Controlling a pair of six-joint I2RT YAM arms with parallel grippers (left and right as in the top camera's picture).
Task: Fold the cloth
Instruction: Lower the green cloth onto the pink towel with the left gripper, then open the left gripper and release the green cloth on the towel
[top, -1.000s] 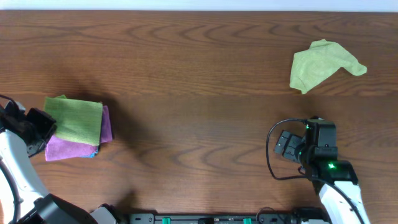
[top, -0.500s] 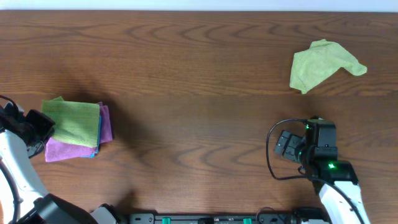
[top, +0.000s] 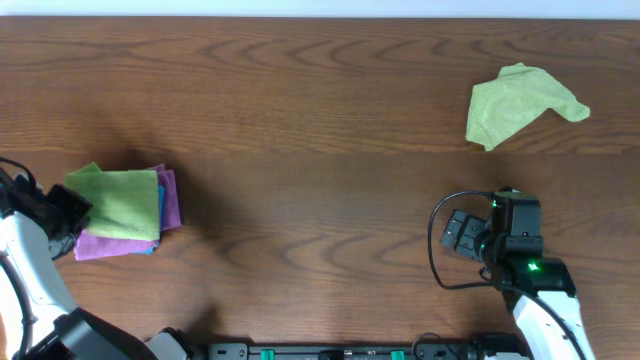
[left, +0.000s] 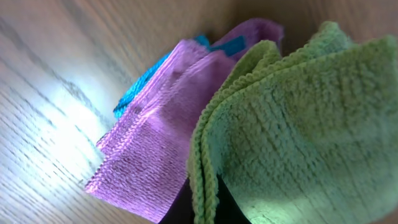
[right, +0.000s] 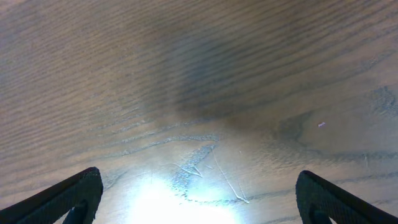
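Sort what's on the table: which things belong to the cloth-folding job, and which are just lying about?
Job:
- lime-green cloth, top of the pile
- left gripper, shut on its edge

Lying about:
- purple cloth, under it
- blue cloth, under that
- yellower green cloth, crumpled, far right

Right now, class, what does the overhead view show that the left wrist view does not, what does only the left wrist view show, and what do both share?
Only overhead: the crumpled yellow-green cloth at the far right, and the open right gripper above the table. Only left wrist: the cloth up close, with its looped terry pile and doubled edge. Both: the cloth lying on the purple cloth, a blue cloth peeking out beneath, and the left gripper shut on the cloth's edge.
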